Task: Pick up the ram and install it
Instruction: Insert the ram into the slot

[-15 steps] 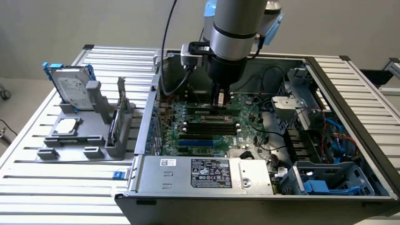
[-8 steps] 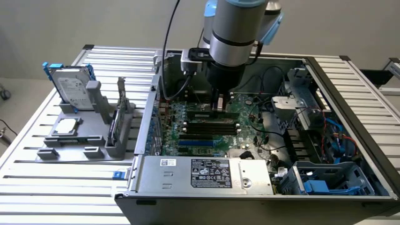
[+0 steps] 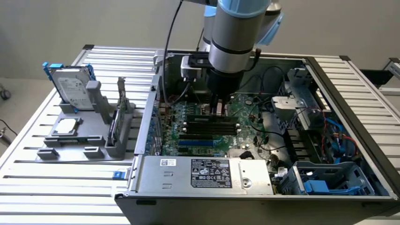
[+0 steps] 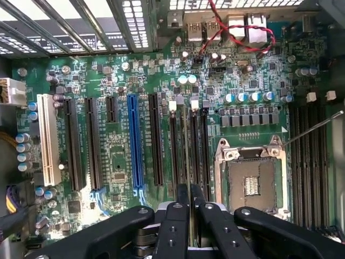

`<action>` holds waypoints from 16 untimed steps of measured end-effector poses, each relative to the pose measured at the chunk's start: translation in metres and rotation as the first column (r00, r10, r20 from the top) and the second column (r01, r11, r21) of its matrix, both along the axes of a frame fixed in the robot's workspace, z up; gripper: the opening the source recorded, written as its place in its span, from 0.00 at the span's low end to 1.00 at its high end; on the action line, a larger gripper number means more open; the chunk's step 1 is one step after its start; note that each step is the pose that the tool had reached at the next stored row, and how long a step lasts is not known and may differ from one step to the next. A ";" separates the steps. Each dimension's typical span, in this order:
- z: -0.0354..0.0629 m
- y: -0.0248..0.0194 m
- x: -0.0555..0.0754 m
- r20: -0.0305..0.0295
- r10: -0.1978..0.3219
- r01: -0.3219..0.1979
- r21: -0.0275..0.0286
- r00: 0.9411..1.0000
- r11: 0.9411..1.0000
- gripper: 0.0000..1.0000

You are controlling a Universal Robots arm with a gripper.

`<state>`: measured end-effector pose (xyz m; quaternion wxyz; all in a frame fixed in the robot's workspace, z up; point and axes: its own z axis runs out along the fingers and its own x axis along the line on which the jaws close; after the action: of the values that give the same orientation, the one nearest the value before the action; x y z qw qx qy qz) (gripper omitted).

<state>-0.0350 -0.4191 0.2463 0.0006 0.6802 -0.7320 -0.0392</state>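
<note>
Silver arm [image 3: 234, 42], light-blue joint cap [image 3: 245, 7], black cable [image 3: 171, 33]; black pincer [image 4: 190, 190], perhaps small screws [image 4: 172, 229].

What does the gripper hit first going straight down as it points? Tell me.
Most likely the black memory slots on the motherboard, right below the gripper; depth is hard to judge.

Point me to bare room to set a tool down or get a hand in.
Bare: table slats in front of the gray fixture; slats beside the case at the exterior view's far right. Crowded: inside the case, where the gripper hangs over the memory slots, cables alongside.
</note>
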 end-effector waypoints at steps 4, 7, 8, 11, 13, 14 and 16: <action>-0.0073 0.0000 0.000 0.000 0.000 0.000 0.000 1.000 1.000 0.14; -0.0127 0.0000 0.000 0.000 0.000 0.000 0.000 1.000 1.000 0.14; -0.0143 0.0000 0.000 0.000 0.000 0.000 0.000 1.000 1.000 0.14; -0.0143 0.0000 0.000 0.000 0.000 0.000 0.000 1.000 1.000 0.14; -0.0144 0.0000 0.000 0.000 0.000 0.000 0.000 1.000 1.000 0.14; -0.0146 0.0000 0.000 0.000 0.000 0.000 0.000 1.000 1.000 0.14; -0.0148 0.0000 0.001 0.000 0.000 0.000 0.000 1.000 1.000 0.14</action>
<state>-0.0342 -0.4191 0.2315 0.0007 0.6802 -0.7320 -0.0391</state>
